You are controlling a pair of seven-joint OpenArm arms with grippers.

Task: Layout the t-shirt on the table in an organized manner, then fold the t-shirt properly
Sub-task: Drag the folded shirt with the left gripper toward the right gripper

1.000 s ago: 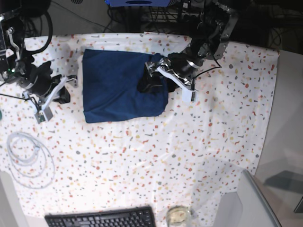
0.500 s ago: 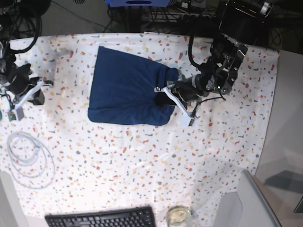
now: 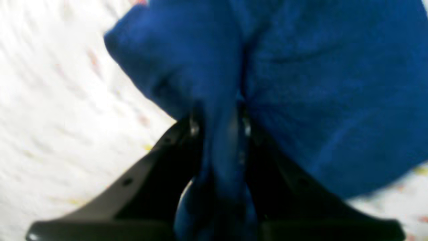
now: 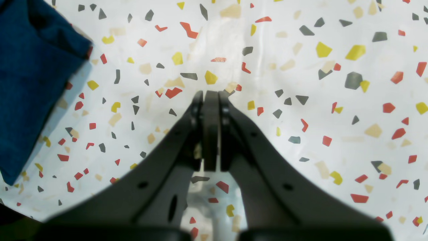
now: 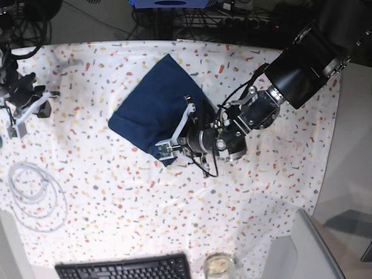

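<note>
Since a second ago the left arm has swung across the desk (image 5: 279, 192), from the far right edge of the t-shirt (image 5: 154, 104) to a spot near the desk's middle, dragging the cloth round with it; the garment, which lay as a squarish block, now lies as a tilted diamond, one corner pointing to the far edge and its near corner caught up at the arm; the right arm has drawn back toward the left edge of the base view, well apart from the shirt.

Left pincer (image 3: 219, 124) is closed on the t-shirt; in the left wrist view a bunched fold of navy fabric runs down between its two dark jaws, and the rest of the shirt (image 3: 334, 83) spreads beyond them over the speckled cloth; that view is blurred, so finer detail is not readable.

Right pincer (image 4: 210, 97) is closed on nothing; its jaws press flat together above the bare speckled desk (image 4: 334, 83), with one edge of the shirt (image 4: 30, 83) showing at the left of the right wrist view, apart from the jaws.

Near the front left of the desk lies a coiled white cable (image 5: 35, 195); a black keyboard (image 5: 125, 268) sits at the front edge, with a small glass jar (image 5: 218, 265) just beside it.
</note>
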